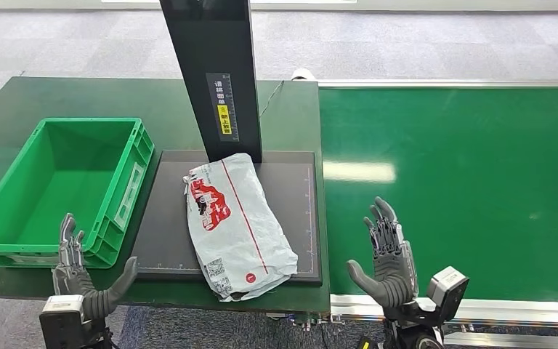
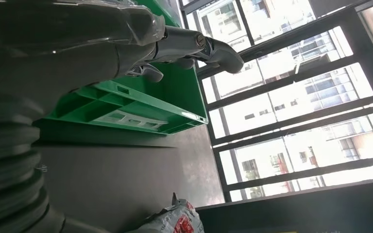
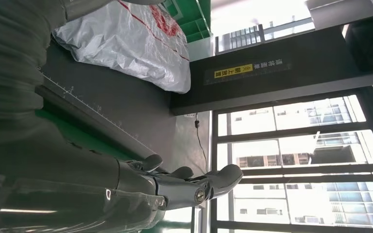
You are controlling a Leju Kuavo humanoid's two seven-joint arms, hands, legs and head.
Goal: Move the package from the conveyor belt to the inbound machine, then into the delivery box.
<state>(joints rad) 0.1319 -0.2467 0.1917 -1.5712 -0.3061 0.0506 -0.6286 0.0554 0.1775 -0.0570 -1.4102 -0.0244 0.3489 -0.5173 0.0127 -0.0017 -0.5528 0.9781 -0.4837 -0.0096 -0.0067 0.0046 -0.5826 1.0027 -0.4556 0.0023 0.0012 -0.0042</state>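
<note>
Package [image 1: 238,222] lay on inbound machine plate [image 1: 294,218], overhanging its near edge; left hand [image 1: 80,273] and right hand [image 1: 389,258] spread wide, empty. Next judged: grasp package, carry to green delivery box [image 1: 14,211].

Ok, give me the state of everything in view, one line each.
package: lying flat on the inbound machine's platform, not held
inbound machine: platform occupied by the package
delivery box: empty
conveyor belt: bare in front of the robot
left hand: open, holding nothing
right hand: open, fingers spread
</note>
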